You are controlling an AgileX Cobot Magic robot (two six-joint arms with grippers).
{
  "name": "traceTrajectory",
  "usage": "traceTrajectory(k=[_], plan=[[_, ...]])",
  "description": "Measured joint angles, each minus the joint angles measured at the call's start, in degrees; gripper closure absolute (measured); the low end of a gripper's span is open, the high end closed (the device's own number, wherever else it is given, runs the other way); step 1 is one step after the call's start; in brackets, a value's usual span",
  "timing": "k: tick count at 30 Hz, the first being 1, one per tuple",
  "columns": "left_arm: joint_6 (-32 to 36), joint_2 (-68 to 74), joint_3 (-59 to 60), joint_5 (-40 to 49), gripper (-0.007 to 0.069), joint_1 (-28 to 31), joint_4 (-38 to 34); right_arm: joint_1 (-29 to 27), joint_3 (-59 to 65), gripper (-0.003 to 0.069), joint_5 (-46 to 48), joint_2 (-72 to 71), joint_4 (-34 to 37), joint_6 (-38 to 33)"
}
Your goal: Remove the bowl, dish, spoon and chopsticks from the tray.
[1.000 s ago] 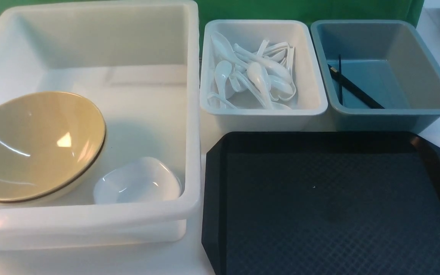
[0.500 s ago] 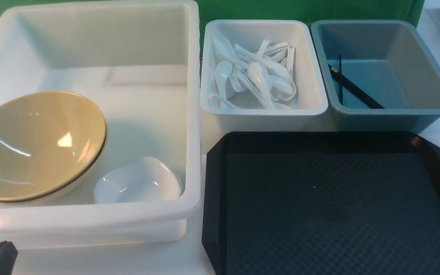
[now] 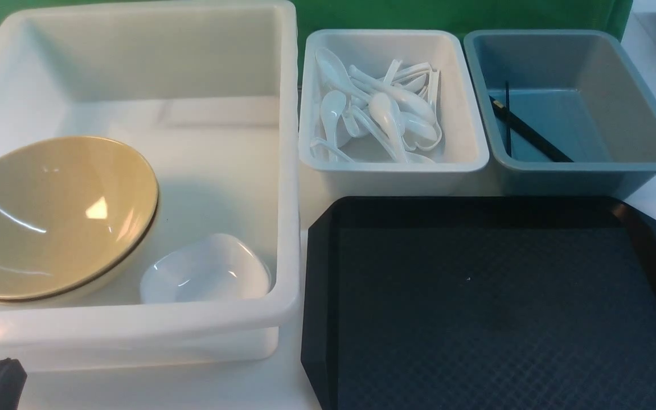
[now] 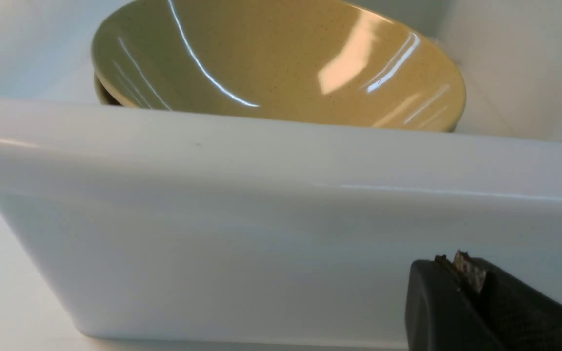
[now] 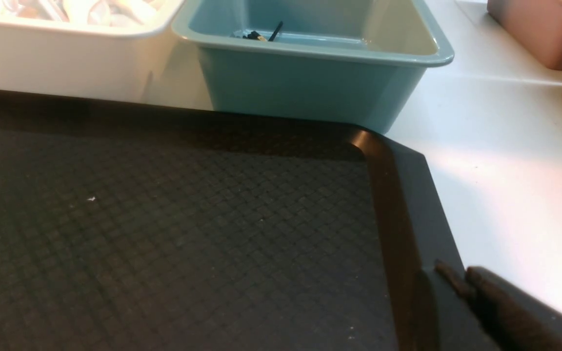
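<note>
No text, label, brand, number or sign can be read in any of the views.

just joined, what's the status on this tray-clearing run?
The black diamond-textured tray is bare. The yellow-olive bowl and small white dish lie in the large white bin, white spoons in the small white bin, black chopsticks in the blue-grey bin. The left gripper is shut outside the large bin, holding nothing.
</note>
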Motion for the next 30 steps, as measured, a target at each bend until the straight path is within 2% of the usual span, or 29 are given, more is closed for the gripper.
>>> traceTrajectory(k=[30], plan=[[0.07, 0.00, 0.00, -0.28, 0.0631, 0.00, -0.02, 0.00, 0.00, 0.0524, 0.06, 0.00, 0.00, -0.02]])
